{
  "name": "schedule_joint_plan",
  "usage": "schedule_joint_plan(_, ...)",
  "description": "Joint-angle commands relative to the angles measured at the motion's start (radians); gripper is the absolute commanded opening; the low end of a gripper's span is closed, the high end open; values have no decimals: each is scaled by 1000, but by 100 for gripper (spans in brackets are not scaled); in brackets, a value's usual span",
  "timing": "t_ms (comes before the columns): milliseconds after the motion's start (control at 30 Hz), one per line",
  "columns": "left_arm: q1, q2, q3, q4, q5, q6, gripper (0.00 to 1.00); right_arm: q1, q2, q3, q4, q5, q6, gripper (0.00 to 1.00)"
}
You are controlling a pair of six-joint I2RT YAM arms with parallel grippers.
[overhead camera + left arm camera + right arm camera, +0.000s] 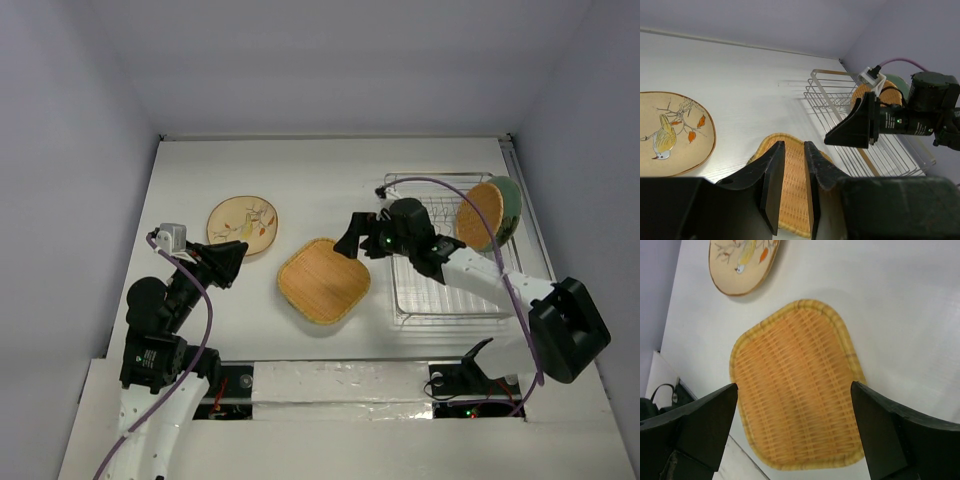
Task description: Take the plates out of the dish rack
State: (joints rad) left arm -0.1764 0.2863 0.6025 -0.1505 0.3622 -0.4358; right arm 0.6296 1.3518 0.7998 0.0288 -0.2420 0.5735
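Note:
A cream round plate [241, 224] with a bird and branch drawing lies flat on the table at the left, and it also shows in the left wrist view [670, 132]. An orange-yellow woven square plate [323, 280] lies flat at the middle. My right gripper [355, 235] is wide open and empty, hovering above this woven plate [795, 405]. My left gripper [228, 262] is empty, its jaws only a narrow gap apart, between the two flat plates. The silver wire dish rack [440, 300] holds an orange woven round plate [479, 215] and a pale green plate [507, 208], both upright at its far right end.
The right arm reaches over the rack's left half. White walls close the table at the back and both sides. A raised white ledge [340, 380] runs along the near edge by the arm bases.

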Motion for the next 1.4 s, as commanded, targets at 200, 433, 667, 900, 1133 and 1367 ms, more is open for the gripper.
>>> schedule_joint_plan(200,5,-12,2,48,12,-1,19,38,63,136,-52,70,-41,97)
schedule_joint_plan(433,5,-24,2,46,9,-3,19,38,-186,166,-121,396,-60,0)
schedule_joint_plan(667,-6,-53,0,45,6,-3,19,-166,-416,179,-498,923,-116,0)
schedule_joint_plan(900,-38,-72,3,40,-12,-3,19,-387,-376,160,-497,889,-136,58)
schedule_joint_plan(1133,-71,-95,6,29,-39,-1,20,-559,-255,144,-428,782,-156,59)
schedule_joint_plan(1367,-101,-114,8,23,-54,-3,20,-637,-180,163,-400,744,-170,57)
